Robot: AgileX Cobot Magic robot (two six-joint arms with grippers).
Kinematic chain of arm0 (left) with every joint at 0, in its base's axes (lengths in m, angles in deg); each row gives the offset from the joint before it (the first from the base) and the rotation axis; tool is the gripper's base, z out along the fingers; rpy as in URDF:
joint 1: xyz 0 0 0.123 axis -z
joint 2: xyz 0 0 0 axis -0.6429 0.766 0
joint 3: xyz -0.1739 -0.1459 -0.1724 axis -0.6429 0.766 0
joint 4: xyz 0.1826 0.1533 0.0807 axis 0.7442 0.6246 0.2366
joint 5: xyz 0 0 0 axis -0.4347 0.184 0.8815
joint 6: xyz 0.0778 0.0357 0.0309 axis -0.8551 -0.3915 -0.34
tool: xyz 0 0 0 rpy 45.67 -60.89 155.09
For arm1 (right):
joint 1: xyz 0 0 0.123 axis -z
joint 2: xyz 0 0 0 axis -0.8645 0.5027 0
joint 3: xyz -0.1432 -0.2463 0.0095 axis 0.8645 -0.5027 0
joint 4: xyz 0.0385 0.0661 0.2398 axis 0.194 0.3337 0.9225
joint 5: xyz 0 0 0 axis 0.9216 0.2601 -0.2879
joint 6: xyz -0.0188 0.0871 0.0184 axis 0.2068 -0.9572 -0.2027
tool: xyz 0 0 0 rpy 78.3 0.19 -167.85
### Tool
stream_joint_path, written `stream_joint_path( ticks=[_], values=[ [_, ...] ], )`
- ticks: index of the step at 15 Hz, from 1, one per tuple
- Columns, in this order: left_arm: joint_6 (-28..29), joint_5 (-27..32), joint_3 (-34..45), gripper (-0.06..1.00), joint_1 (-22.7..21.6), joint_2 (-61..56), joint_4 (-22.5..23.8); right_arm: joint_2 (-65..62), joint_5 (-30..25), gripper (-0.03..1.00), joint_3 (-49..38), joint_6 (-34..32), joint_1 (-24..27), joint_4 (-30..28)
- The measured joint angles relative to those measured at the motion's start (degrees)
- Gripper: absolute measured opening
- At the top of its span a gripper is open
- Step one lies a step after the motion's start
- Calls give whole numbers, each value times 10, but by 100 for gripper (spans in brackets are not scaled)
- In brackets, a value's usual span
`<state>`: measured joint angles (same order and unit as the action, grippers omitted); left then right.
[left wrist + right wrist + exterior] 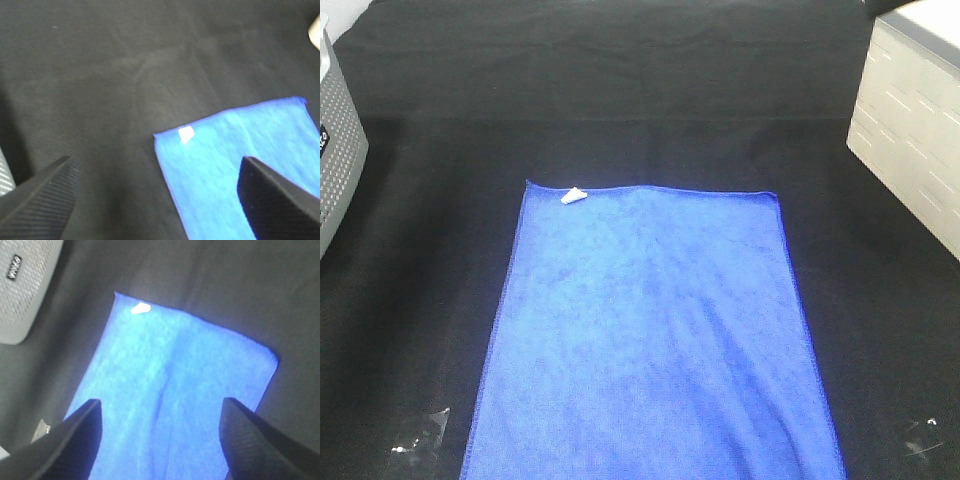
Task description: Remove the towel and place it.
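The royal-blue towel [650, 330] lies flat on the black table covering, running off the near edge of the exterior high view. Its white tag [574, 196] sits at the far left corner. Neither gripper shows clearly in that view. In the left wrist view the left gripper [155, 162] hangs open above the table, with the towel's [235, 155] tagged corner [186, 134] ahead of it, holding nothing. The right gripper [161, 401] is also open and empty, hovering above the towel [175, 375], whose tag [140, 308] lies farther ahead.
A grey perforated bin [335, 150] stands at the left edge and also appears in the right wrist view [25, 285]. A cream slotted box [910, 130] stands at the far right. Black fabric [640, 90] covers the table around the towel.
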<state>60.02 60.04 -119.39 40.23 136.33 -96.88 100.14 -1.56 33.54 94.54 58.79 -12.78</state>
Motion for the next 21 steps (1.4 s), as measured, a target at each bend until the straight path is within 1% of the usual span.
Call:
stream_joint_path(
  ticks=[1, 2, 3, 5, 8, 10, 11, 12, 15, 17, 21],
  values=[
    [-28, 7, -4, 79, -5, 22, -32, 19, 2, 65, 0, 4, 0, 4],
    [-49, 18, -15, 79, -6, 46, -53, 37, 11, 65, 0, 6, 0, 6],
    [-60, 33, -30, 79, -6, 72, -61, 54, 23, 65, 0, 8, 0, 6],
    [-80, 53, -61, 79, -6, 125, -64, 87, 41, 65, 0, 15, 0, 6],
    [-107, 60, -91, 78, -6, 197, -64, 132, 65, 65, 0, 22, 0, 8],
    [-120, 60, -97, 78, -6, 234, -68, 158, 97, 65, 0, 24, 0, 5],
    [-131, 66, -97, 78, -6, 258, -68, 171, 124, 65, 0, 33, 0, -7],
    [-142, 74, -97, 78, -6, 272, -68, 179, 136, 65, 0, 38, 0, -18],
    [-179, 80, -97, 78, -6, 292, -68, 207, 142, 65, 0, 65, 0, -45],
    [-202, 74, -97, 78, -6, 307, -69, 228, 156, 65, 0, 85, 0, -49],
    [-232, 63, -97, 78, -6, 351, -112, 268, 179, 65, 0, 124, 0, -49]
  ],
)
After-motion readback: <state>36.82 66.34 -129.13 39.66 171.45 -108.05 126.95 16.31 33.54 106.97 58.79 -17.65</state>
